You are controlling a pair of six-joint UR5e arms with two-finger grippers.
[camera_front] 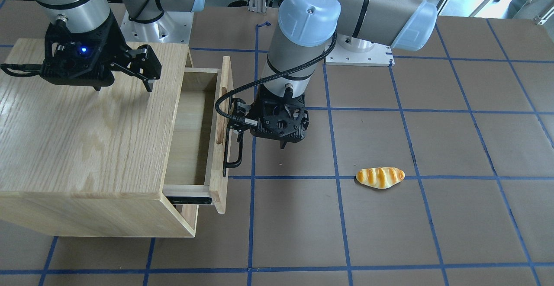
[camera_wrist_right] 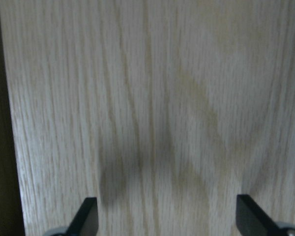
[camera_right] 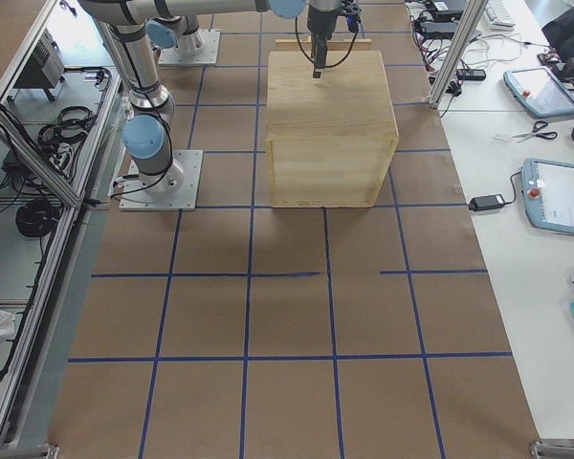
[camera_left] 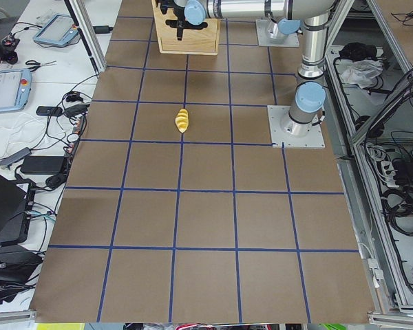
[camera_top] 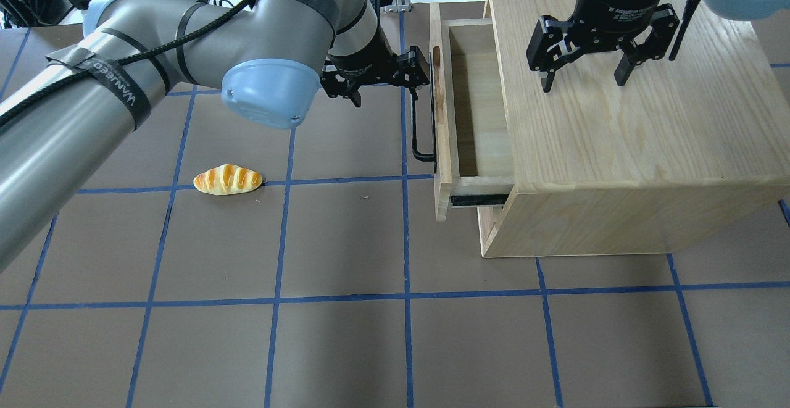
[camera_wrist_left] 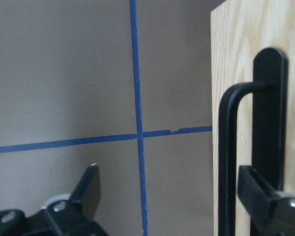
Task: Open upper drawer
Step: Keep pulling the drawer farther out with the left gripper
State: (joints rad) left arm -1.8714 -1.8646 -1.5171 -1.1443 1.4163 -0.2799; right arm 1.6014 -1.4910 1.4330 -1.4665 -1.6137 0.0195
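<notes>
The upper drawer [camera_top: 487, 112] stands partly pulled out of the cabinet's [camera_top: 617, 149] left side, with its box interior exposed. The left gripper [camera_top: 386, 96] is at the drawer's handle [camera_top: 415, 124], fingers spread apart: one finger [camera_wrist_left: 258, 194] sits between the bar and the drawer front, the other is clear of it. The right gripper [camera_top: 584, 84] hangs over the cabinet top, fingers released. A bread roll [camera_top: 227, 179] lies on the worktop [camera_top: 345, 241], well apart from the cabinet.

I see a brown tabletop [camera_top: 345, 346] gridded with blue tape [camera_top: 405, 297]. White benches [camera_right: 517, 306] alongside carry pendants [camera_right: 558, 196] and loose cables [camera_left: 72, 103]. Aluminium posts [camera_right: 455, 57] at the edge.
</notes>
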